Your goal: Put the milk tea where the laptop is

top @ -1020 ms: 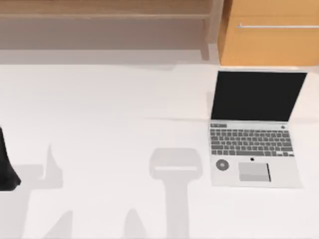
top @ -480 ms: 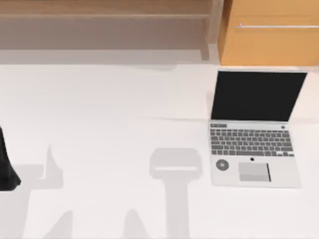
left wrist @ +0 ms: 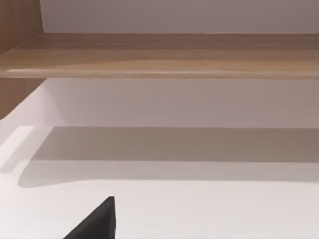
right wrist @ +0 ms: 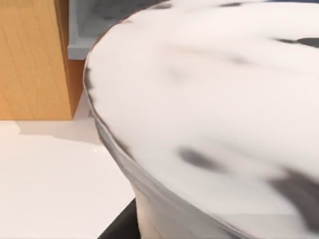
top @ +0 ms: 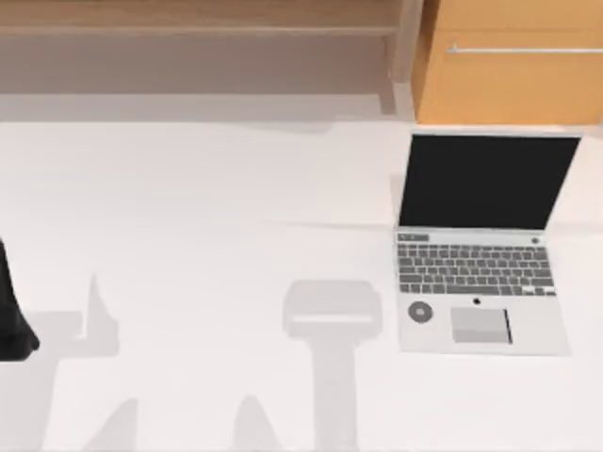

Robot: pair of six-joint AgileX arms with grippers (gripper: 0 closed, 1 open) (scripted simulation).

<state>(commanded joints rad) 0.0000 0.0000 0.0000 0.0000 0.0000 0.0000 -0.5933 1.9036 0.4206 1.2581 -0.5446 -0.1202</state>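
Because the milk tea (right wrist: 209,124) looms right against our right gripper, we judge it reached for carrying to the laptop (top: 480,247). Whether that gripper grips it, we cannot tell. Our left arm (top: 11,311) sits parked.

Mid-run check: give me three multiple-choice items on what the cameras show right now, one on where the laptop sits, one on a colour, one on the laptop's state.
1. Where on the table is the laptop?
A. the right side
B. the left side
C. the near middle

2. What colour is the cabinet behind the laptop?
A. blue
B. orange-brown wood
C. black

3. What state is the laptop in?
A. shut flat
B. open, screen lit with a picture
C. open, screen black

Answers:
1 A: in the top view the laptop lies on the right part of the white table.
2 B: the cabinet behind it is orange-brown with a pale handle bar.
3 C: its lid stands up, the screen is black, and the keys and trackpad are bare.
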